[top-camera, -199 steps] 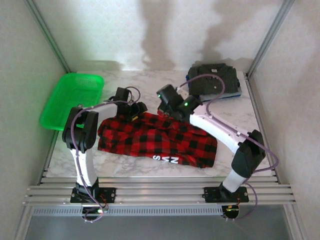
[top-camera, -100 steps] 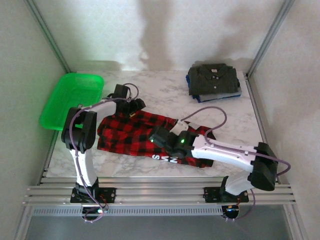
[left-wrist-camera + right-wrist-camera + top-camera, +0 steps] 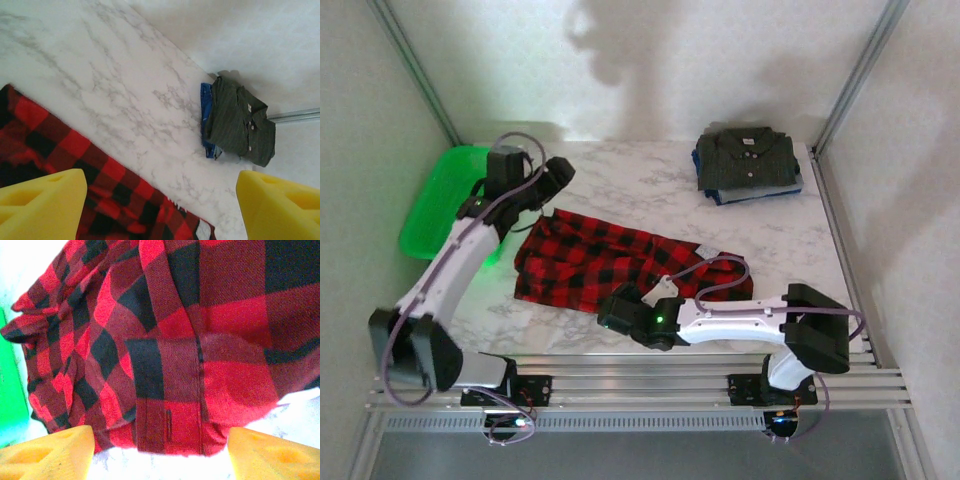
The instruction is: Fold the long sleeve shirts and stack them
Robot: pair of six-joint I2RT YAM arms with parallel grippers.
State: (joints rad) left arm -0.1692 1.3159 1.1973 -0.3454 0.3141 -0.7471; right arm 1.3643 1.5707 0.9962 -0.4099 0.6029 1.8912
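Both arms [image 3: 735,322] have white links, black joints, looping purple cables [image 3: 720,262] and yellow fingertips [image 3: 40,200].

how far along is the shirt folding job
Done: the dark grey-olive button-up shirt sits folded on a blue garment at the far right. In hand: nothing; left gripper and right gripper have open jaws near the rumpled red-and-black plaid flannel shirt. Left: fold it neatly and stack it on that pile.

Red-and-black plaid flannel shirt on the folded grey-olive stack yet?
No, the red-and-black plaid flannel shirt lies alone, apart from the folded grey-olive button-up shirt.
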